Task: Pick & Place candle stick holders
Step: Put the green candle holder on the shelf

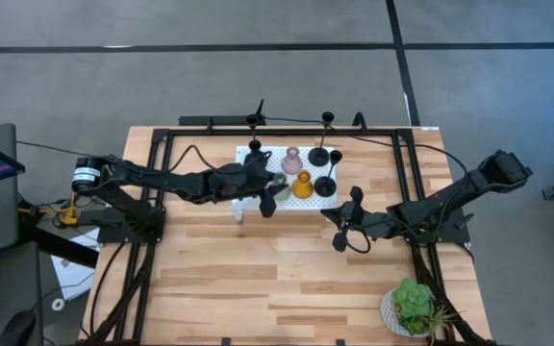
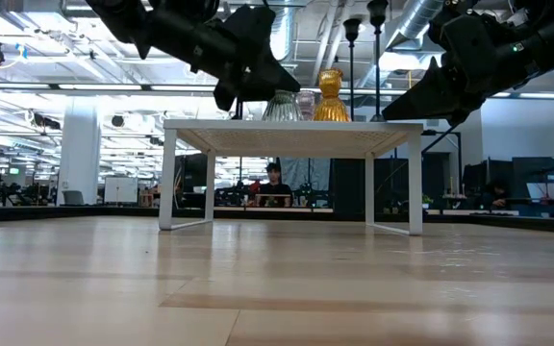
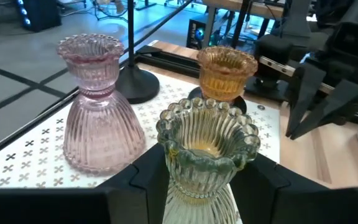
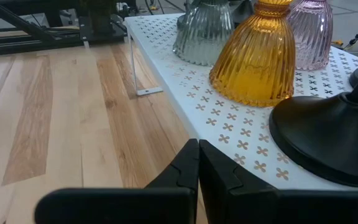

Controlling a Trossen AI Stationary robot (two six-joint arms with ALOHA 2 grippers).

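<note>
I see the right gripper (image 1: 342,231) nearest to me, hovering over bare counter (image 1: 258,288) just off the white platform's (image 1: 248,154) near right corner. Its wrist view shows the fingers pressed together, nothing between them. It looks like the waiting arm.

The left gripper (image 1: 269,195) reaches in from the left and sits at the platform's near edge. In its wrist view the pale green holder (image 3: 207,152) stands upright right between the two dark fingers (image 3: 135,180), flared rim up, long axis vertical. The fingers flank its waist closely, but I can't tell if they are touching the glass or just bracketing it, so grip state is unclear. The low view puts this gripper level with the holder's body on the platform top.

Just past it to the right is the amber holder (image 1: 302,185), close beside the green one. Farther back stands the pink holder (image 1: 292,160). Both are upright.

To the right of the amber one is a black holder (image 1: 325,186) on the platform's right edge, with another black holder (image 1: 319,155) behind it.

The key relation, I judge: the green holder is straight ahead inside the left gripper's span, and the amber neighbour is tight on its right, so any lift should go straight up before travelling. The left arm is clearly the nearer one for it.
</note>
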